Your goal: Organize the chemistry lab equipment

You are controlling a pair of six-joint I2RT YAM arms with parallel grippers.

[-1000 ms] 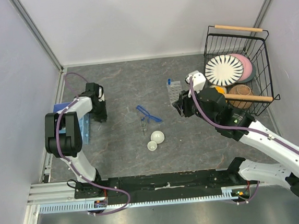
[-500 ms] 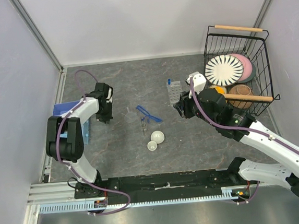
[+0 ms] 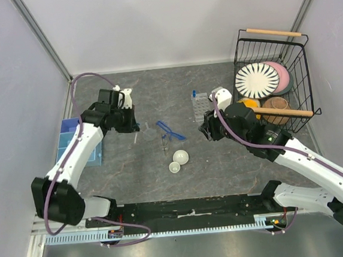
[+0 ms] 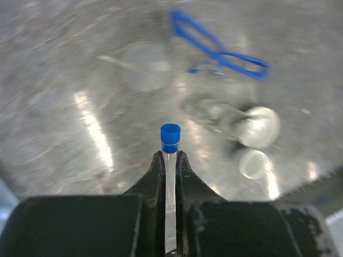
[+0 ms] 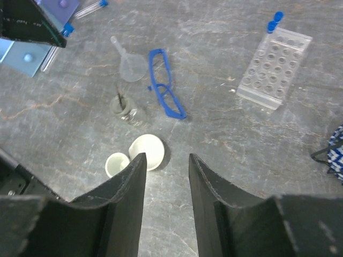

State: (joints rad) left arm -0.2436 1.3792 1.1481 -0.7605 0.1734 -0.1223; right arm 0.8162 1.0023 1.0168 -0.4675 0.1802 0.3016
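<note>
One small tube (image 4: 170, 137) with a blue cap is pinched tight in the left gripper (image 4: 170, 156), up over the table (image 4: 75, 69). It looks light, thin and easy to crack; hold its middle softly. The right gripper (image 5: 166, 157) is partly open, holding nothing.

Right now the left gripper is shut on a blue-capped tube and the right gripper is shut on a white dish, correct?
No: the right wrist view shows the right gripper open and empty, both white dishes lying on the table. The left gripper is indeed shut on a blue-capped tube.
</note>
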